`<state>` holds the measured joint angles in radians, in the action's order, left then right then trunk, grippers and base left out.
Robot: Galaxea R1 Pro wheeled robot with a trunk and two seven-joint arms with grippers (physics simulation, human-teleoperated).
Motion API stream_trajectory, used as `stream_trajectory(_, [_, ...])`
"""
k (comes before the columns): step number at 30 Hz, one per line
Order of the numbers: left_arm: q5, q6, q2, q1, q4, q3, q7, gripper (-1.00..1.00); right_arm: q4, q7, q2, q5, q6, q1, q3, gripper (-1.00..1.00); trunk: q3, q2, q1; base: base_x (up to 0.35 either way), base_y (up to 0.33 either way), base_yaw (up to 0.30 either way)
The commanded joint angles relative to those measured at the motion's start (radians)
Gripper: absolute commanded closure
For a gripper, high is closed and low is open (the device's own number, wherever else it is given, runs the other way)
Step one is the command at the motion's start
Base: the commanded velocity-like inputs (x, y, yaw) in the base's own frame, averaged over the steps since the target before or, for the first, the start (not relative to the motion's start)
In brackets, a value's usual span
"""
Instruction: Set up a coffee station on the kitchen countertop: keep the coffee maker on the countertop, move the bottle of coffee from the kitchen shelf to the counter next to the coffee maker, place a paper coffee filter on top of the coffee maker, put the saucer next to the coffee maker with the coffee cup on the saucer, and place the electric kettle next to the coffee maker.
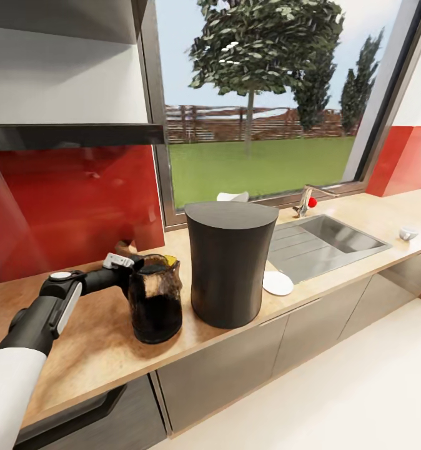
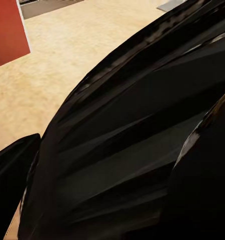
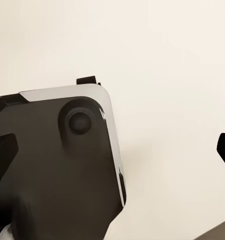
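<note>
Kettle [image 1: 155,299]: on countertop [image 1: 98,350], just left of coffee maker [image 1: 230,265], near the front edge.
Left gripper [image 1: 133,267]: at kettle's handle; closed or not, cannot tell, fingers hidden against dark glass.
Right gripper [image 3: 112,165]: fingertips spread wide, gripping nothing, over pale floor.
Saucer [image 1: 278,283]: right of maker, beside sink.
Risk: sideways pull on withdrawal likely tips kettle or drags it off the edge.
Risk: push toward maker likely knocks it.

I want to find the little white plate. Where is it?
In the head view, the saucer lies on the countertop, just right of the tall coffee maker, at the near corner of the sink.
</note>
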<state>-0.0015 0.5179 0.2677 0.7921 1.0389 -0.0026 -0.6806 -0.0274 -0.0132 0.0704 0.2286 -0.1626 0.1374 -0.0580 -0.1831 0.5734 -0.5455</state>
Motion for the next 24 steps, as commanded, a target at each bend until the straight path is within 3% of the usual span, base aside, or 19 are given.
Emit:
stream_trajectory(1, [0.003, 0.007, -0.003, 0.001, 0.001, 0.0, 0.005, 1.0, 0.0, -0.001, 0.0, 0.008, -0.003, 0.001, -0.006, -1.0, -0.002, 0.002, 0.0, 0.0, 0.0, 0.0])
stream_trajectory(5, [0.006, -0.007, -0.028, -0.017, 0.018, -0.003, 0.024, 1.0, -0.002, -0.003, -0.002, 0.008, -0.003, 0.001, -0.01, -1.0, -0.002, 0.002, 0.0, 0.0, 0.0, 0.0])
stream_trajectory(8, [0.003, -0.001, -0.02, -0.034, -0.001, -0.003, 0.012, 1.0, -0.002, -0.004, -0.005, 0.008, -0.003, 0.001, -0.009, -1.0, -0.002, 0.002, 0.0, 0.0, 0.0, 0.0])
stream_trajectory(14, [0.033, 0.008, -0.018, -0.04, 0.011, 0.001, 0.034, 1.0, -0.002, -0.002, 0.003, 0.009, -0.002, 0.001, -0.009, -1.0, -0.002, 0.002, 0.0, 0.0, 0.0, 0.0])
stream_trajectory(19, [0.009, 0.009, -0.02, -0.04, 0.038, -0.002, 0.059, 1.0, -0.002, -0.002, 0.003, 0.008, -0.002, 0.001, -0.009, -1.0, -0.002, 0.002, 0.0, 0.0, 0.0, 0.0])
stream_trajectory(24, [0.0, 0.006, -0.047, -0.043, 0.056, -0.002, 0.084, 1.0, -0.002, -0.002, 0.002, 0.007, -0.002, 0.001, -0.011, -1.0, -0.002, 0.002, 0.0, 0.0, 0.0, 0.0])
